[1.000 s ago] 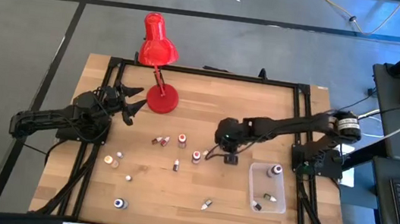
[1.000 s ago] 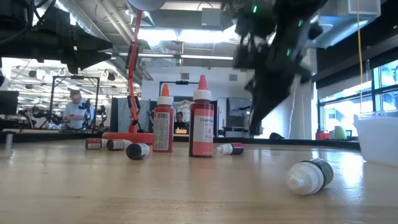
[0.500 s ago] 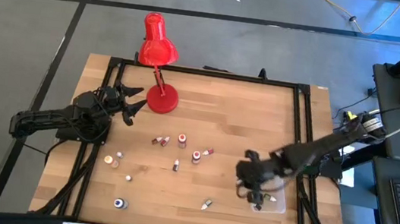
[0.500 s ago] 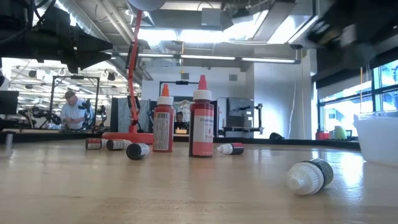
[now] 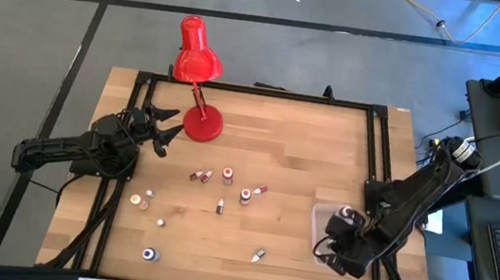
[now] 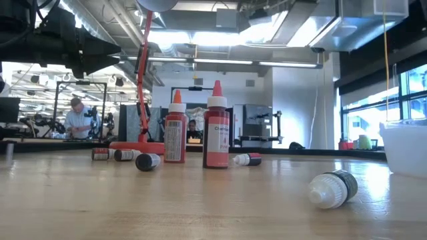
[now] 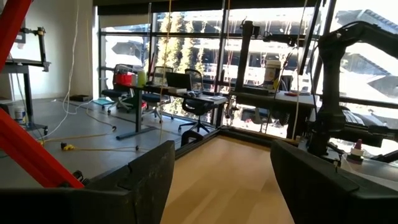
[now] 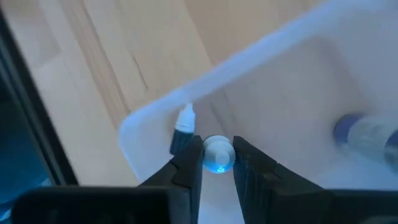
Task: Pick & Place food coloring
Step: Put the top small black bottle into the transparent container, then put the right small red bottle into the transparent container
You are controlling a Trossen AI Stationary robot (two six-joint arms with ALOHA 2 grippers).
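Several food coloring bottles stand or lie on the wooden table's middle; in the low view two red ones stand upright and several lie on their sides. My right gripper is shut on a white-capped bottle above a corner of the clear tub. In the high view that gripper hangs over the tub at the right. My left gripper waits open at the left, beside the lamp's base. My right gripper pinches the small bottle between its two fingers, which come from above and slant steeply down. The bottle shows end-on, its white cap facing the camera. It is lifted clear, above the tub's inside.
A red desk lamp stands at the far left, its round base on the table. Inside the tub lie a dark bottle with a white tip and another, blurred one. A dark frame borders the table.
My right gripper has swung from the bottles at the table's middle toward the right and near edges, ending over the tub, and has rolled about its own axis. It has left the low view. The bottles on the table have stayed where they were.
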